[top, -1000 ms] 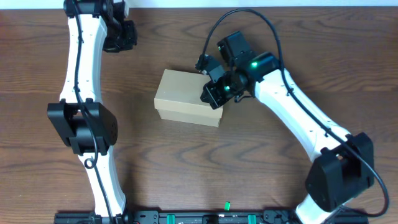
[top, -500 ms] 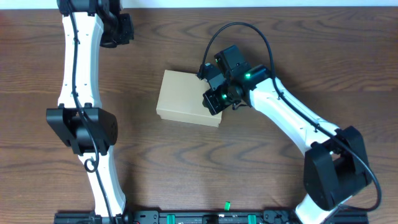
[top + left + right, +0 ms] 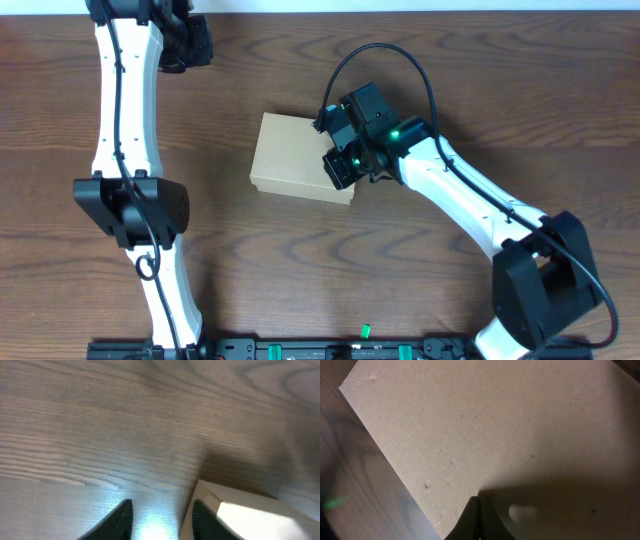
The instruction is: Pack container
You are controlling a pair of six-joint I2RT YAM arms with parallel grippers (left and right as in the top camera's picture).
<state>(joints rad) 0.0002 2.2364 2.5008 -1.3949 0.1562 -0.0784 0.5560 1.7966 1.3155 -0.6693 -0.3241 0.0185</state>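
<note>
One container (image 3: 290, 158), lid (image 3: 495, 425) closed | right gripper (image 3: 478, 514): fingers pressed together, tips at lid | left gripper (image 3: 161, 519): fingers spread, above table (image 3: 100, 435)

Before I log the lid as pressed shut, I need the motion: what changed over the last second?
The right end effector, fingers shut, moved down, pressing the lid down onto the container. The left end effector, open, rose slightly. Nothing was taken hold of or let go. The container stayed put, its raised lid went down.
</note>
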